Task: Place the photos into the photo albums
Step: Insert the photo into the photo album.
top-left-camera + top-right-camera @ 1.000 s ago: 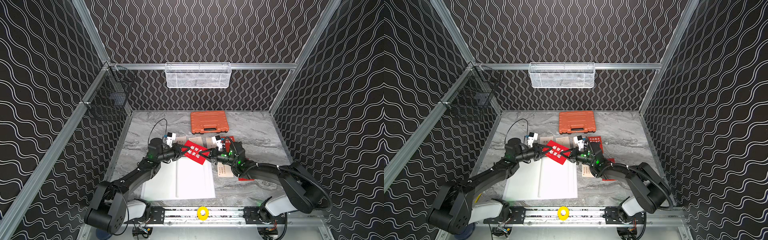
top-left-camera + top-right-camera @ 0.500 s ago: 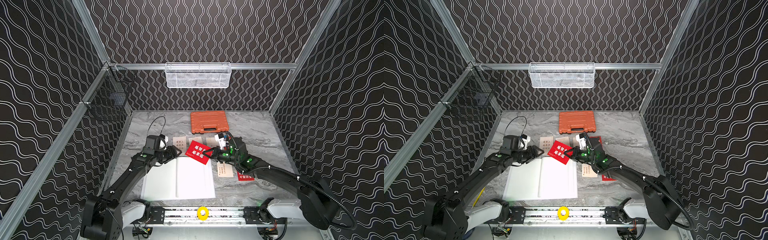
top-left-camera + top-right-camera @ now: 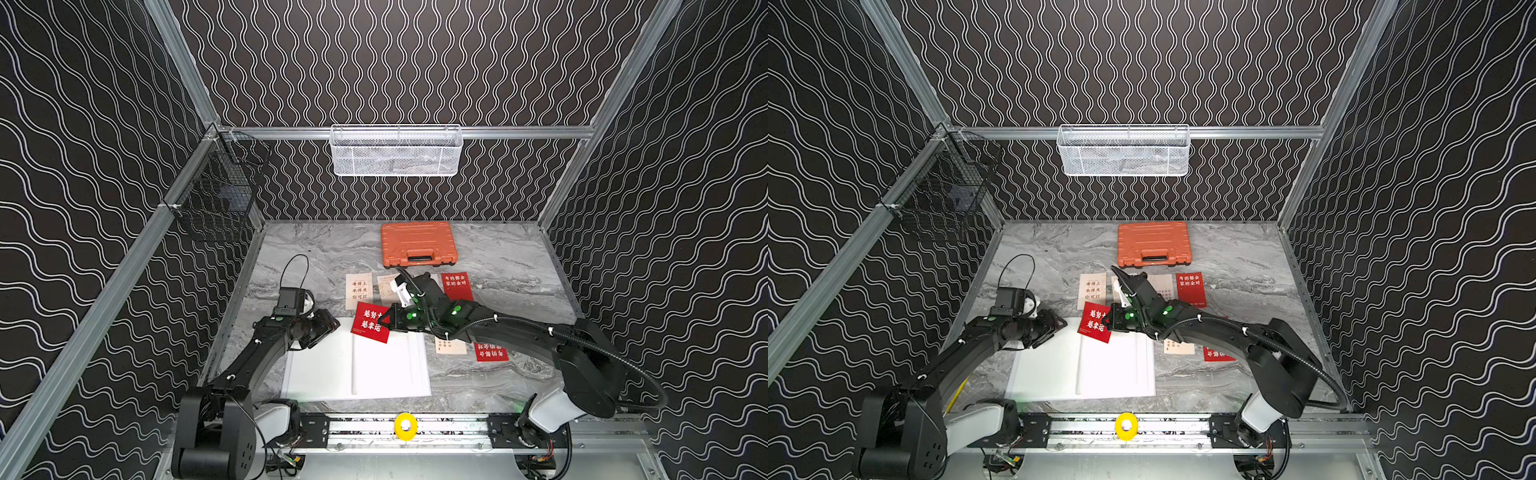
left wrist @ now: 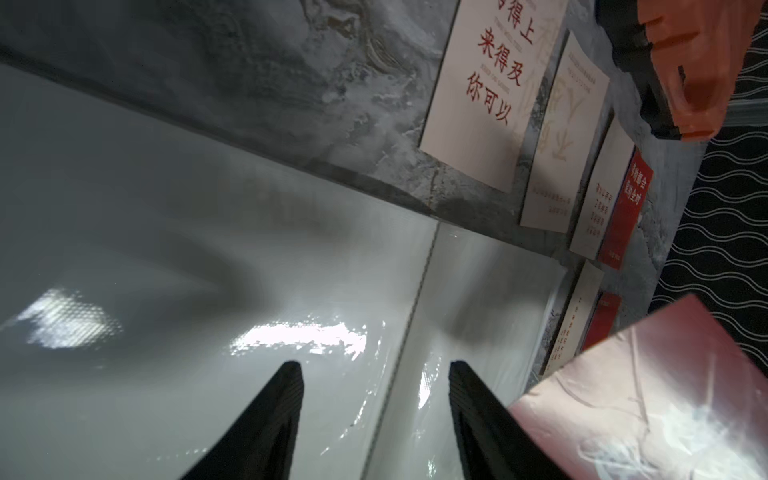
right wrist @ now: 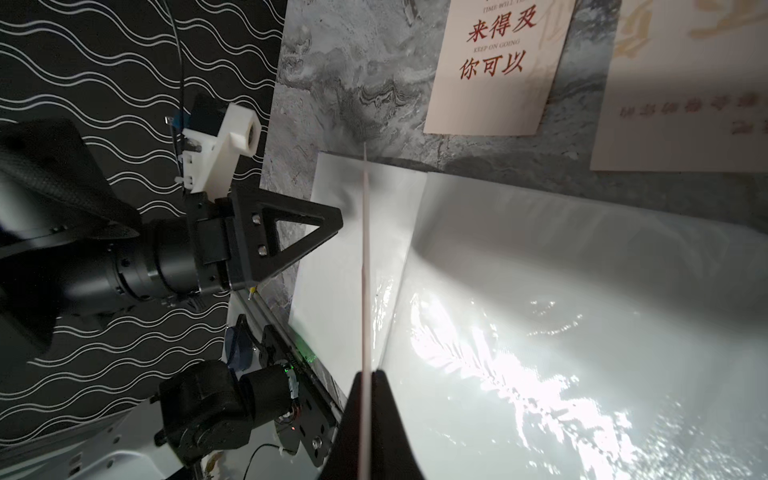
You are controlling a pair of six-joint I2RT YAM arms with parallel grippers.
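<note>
Far back on the grey marble table [image 3: 507,266], in both top views: orange case [image 3: 419,244] [image 3: 1153,244], shut, lying flat, handle edge toward the front. Corner of the case [image 4: 702,62] also in the left wrist view. Above it, hooked on the back frame rail [image 3: 523,132]: white mesh basket [image 3: 396,151], well clear of the table. On the left wall's rail: black wire basket [image 3: 216,199], something dark inside, too dim to tell. All round: black walls [image 3: 395,62] with white wavy lines. Along the front edge: metal track [image 3: 457,428] with a yellow disc [image 3: 405,426] at mid-length.
</note>
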